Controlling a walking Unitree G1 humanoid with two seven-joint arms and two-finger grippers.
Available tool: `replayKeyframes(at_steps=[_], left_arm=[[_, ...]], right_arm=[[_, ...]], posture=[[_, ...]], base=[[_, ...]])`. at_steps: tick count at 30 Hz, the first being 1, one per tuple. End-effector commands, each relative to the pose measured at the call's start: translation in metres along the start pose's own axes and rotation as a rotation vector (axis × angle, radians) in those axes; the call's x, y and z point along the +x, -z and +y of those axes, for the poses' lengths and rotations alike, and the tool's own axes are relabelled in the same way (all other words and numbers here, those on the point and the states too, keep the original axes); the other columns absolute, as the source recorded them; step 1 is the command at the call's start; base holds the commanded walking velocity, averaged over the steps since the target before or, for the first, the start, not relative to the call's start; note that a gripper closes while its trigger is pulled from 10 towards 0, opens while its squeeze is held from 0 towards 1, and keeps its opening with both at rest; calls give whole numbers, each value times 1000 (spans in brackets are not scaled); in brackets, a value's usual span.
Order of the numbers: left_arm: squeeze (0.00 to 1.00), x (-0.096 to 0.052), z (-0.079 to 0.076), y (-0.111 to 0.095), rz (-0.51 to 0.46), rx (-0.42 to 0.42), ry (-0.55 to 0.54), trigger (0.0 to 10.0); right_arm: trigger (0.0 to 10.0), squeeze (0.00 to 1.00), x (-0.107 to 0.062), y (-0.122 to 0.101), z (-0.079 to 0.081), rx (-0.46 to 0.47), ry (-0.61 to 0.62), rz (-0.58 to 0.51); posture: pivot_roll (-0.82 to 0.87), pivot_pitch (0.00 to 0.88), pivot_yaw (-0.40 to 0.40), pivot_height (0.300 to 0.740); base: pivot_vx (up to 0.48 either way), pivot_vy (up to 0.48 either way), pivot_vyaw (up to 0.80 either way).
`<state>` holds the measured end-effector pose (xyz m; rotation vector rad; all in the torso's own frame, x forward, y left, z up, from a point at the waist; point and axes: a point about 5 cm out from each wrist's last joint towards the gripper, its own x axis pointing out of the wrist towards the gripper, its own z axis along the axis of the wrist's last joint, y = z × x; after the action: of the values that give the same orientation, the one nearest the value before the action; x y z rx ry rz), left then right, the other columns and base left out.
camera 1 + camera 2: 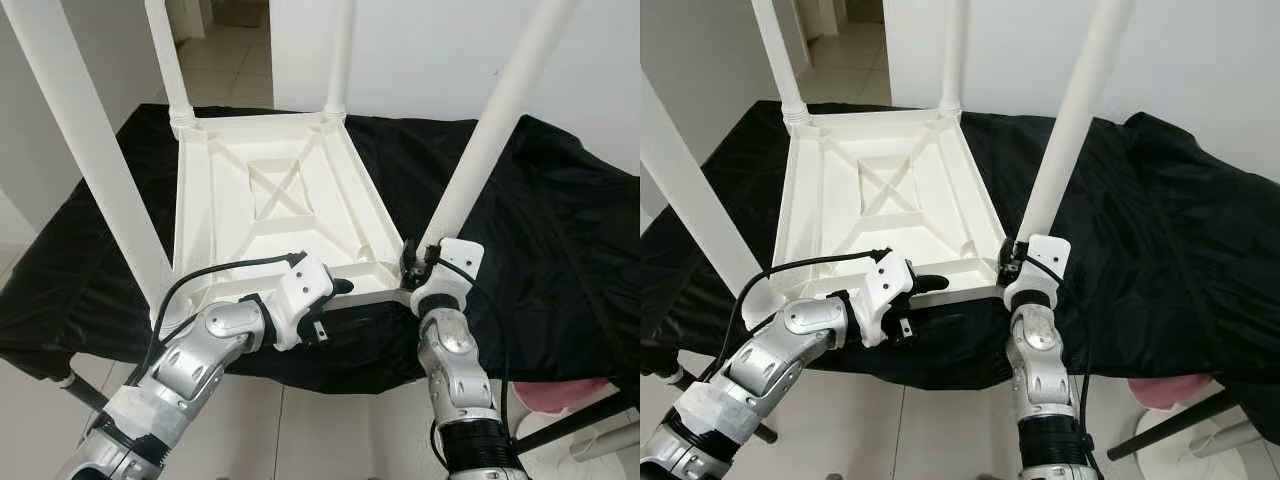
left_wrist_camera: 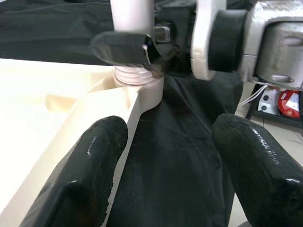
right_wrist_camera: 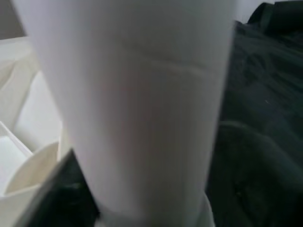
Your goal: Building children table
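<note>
A white plastic children's table (image 1: pixel 270 200) lies upside down on a black cloth (image 1: pixel 560 230), its legs pointing up. My right gripper (image 1: pixel 415 262) is shut on the base of the near right leg (image 1: pixel 490 130), just above its threaded socket (image 2: pixel 135 78). That leg (image 3: pixel 142 104) stands close before the right wrist camera. My left gripper (image 1: pixel 332 308) is open at the near rim of the tabletop, left of that corner. One of its fingers (image 2: pixel 80 175) rests against the white rim, and the other finger (image 2: pixel 255 165) hangs over the cloth.
The other legs stand at near left (image 1: pixel 95 150), far left (image 1: pixel 168 60) and far right (image 1: pixel 340 55). The cloth-covered surface ends just in front of me, with tiled floor (image 1: pixel 330 430) below. A pink object (image 1: pixel 560 400) and black stand bars lie at lower right.
</note>
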<state>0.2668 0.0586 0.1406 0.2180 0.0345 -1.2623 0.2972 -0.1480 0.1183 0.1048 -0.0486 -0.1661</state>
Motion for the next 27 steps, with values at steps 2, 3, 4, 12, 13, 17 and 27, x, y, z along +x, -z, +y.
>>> replayKeyframes(at_steps=[2,3,4,12,13,17,27], left_arm=[[0,2,-8,0,5,6,99,10000],[0,2,-8,0,4,3,99,10000],[0,2,-8,0,4,3,99,10000],[0,3,-5,0,1,6,92,10000],[0,3,-4,-1,0,8,89,10000],[0,1,-2,0,4,13,87,10000],[0,-1,7,-4,5,26,67,10000]], right_arm=[[10000,1000,-2,2,-3,8,4,9],[10000,1000,-2,0,-3,12,-16,-3],[10000,1000,-2,0,-3,12,-16,-3],[10000,957,-1,-8,-11,-11,-214,-49],[10000,0,1,-10,-13,-2,-277,-52],[10000,0,3,-12,-16,-44,-450,-47],[10000,0,10,-11,-23,-147,-703,6]], posture=[[-27,0,-31,740],[-29,0,-30,740],[-29,0,-30,740],[-38,0,-24,740],[-41,0,-21,740],[-42,0,-14,740],[-40,0,6,740]], base=[[0,0,0],[0,0,0],[0,0,0],[0,0,0],[0,0,0],[0,0,0],[0,0,0]])
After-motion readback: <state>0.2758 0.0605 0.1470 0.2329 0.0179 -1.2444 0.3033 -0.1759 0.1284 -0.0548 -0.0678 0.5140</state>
